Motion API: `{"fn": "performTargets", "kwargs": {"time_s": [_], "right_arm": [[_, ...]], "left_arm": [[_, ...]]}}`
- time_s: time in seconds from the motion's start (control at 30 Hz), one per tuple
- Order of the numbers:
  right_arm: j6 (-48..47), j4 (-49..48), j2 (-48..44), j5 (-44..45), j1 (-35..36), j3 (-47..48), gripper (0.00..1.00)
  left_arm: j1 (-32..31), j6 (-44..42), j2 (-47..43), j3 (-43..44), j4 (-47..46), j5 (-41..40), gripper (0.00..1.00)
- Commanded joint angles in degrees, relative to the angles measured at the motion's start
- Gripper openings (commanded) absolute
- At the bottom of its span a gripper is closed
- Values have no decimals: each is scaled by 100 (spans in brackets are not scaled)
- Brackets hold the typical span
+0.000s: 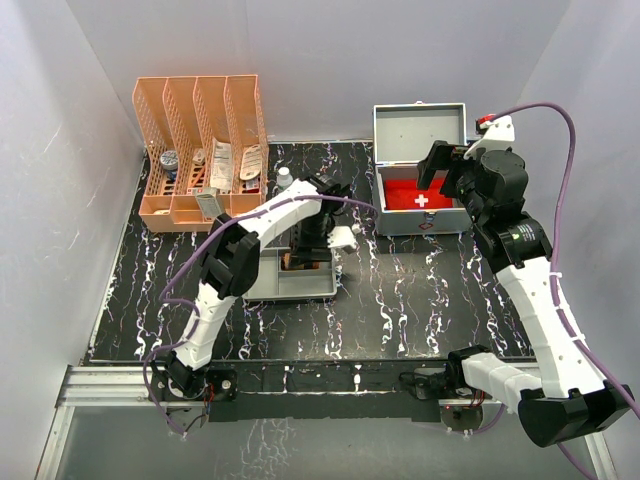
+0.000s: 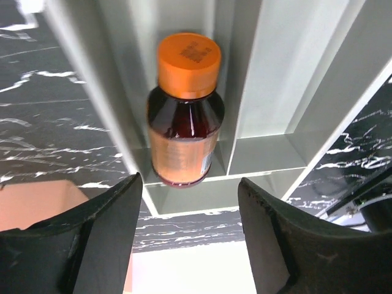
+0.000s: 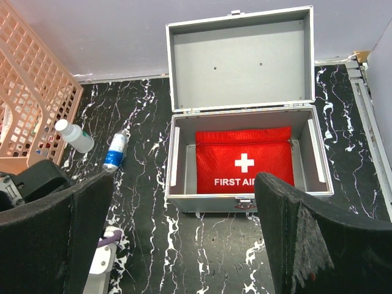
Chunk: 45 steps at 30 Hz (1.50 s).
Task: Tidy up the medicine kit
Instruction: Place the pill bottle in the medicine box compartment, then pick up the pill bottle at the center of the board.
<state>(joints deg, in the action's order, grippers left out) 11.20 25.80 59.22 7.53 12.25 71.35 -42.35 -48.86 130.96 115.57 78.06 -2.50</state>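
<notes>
An amber bottle with an orange cap (image 2: 185, 113) lies in a compartment of the grey divided tray (image 2: 269, 156), which shows in the top view (image 1: 300, 283). My left gripper (image 2: 190, 233) is open and empty just above the bottle; it hangs over the tray in the top view (image 1: 310, 245). The open metal case (image 3: 245, 122) holds a red first aid pouch (image 3: 243, 159); both show in the top view (image 1: 422, 190). My right gripper (image 3: 184, 236) is open and empty, in front of the case and above the table.
An orange mesh rack (image 1: 205, 150) with several medicine items stands at the back left. A white bottle (image 3: 75, 135) and a blue-labelled tube (image 3: 116, 150) lie left of the case.
</notes>
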Motion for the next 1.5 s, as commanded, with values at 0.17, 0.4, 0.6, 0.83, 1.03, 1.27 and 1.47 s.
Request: {"fn": "performTargets", "kwargs": {"time_s": [0.17,0.4,0.6,0.83,1.03,1.27,1.47], "right_arm": [[101,-294,-147,-7,-25,-113,98],[63,-330,186,-286,-34,21,98],[67,-177,453,-341,-30,305,98],[283,-69,521,-301,-30,328,98],[346,108,583,-294,-30,340,98],[360,335,679,-303,-30,444,98],[390,438,732,-359,-30,443,98]], "left_arm": [[344,1930,-1139,697,-1748,169,74],[1117,3204,-2589,-2342,-6411,-196,84],[1187,3516,-2402,-3442,-8667,-512,85],[1227,4302,-1835,-3581,-9891,-1351,83],[1244,4780,-1484,-3521,-10334,-2051,81],[1247,5113,-1282,-3646,-10678,-2199,81],[1247,5336,-1115,-3939,-11087,-2235,80]]}}
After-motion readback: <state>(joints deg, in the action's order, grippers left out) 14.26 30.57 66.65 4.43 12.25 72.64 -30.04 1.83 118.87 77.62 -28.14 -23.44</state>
